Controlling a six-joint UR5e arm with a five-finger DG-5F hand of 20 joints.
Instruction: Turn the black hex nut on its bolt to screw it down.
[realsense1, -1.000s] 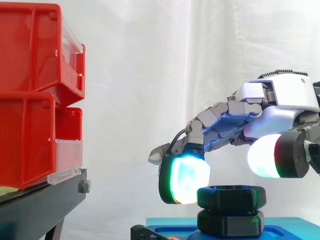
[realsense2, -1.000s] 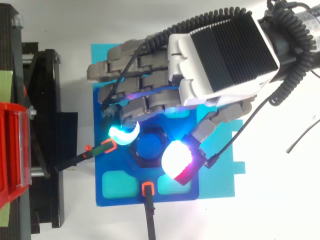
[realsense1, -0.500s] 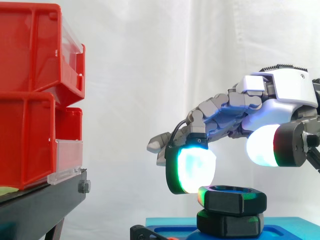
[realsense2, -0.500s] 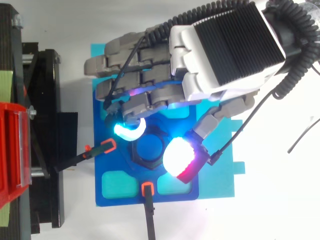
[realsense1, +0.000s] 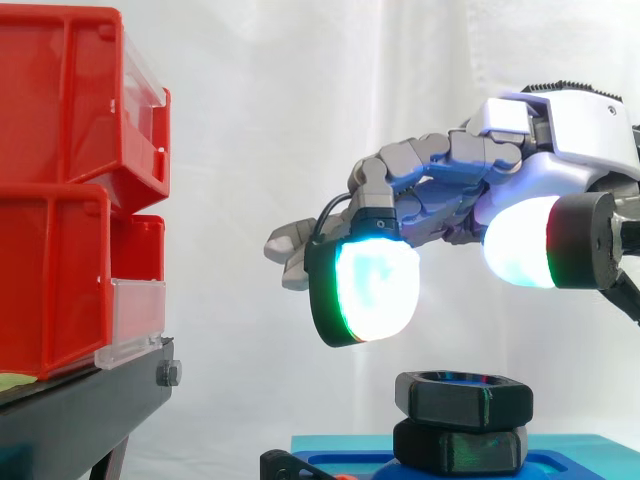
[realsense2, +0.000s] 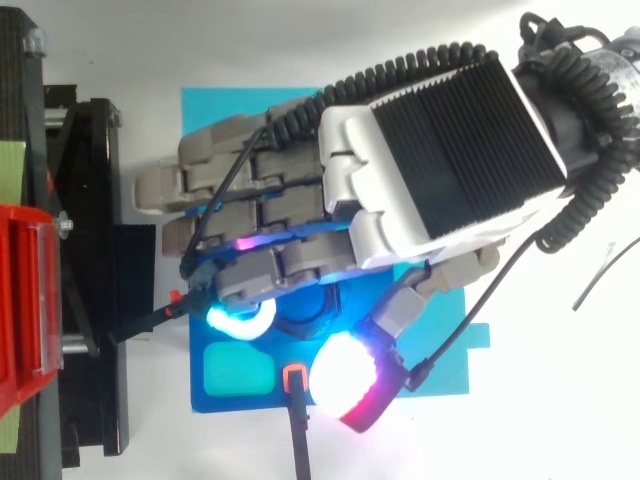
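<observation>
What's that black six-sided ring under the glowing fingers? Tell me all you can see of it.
The black hex nut is a thick six-sided ring, matte like plastic, with a round hole on top. It lies flat and level on a second black hexagonal piece that sits in a blue base. Nothing else touches it: the hand hangs above, its glowing fingers clear of it.

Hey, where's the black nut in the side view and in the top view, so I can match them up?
Side view: the nut sits low, right of centre, below the hand and apart from it.
Top view: the nut is below centre, mostly hidden under the hand.
Shared landmark: the blue base beneath the nut.
</observation>
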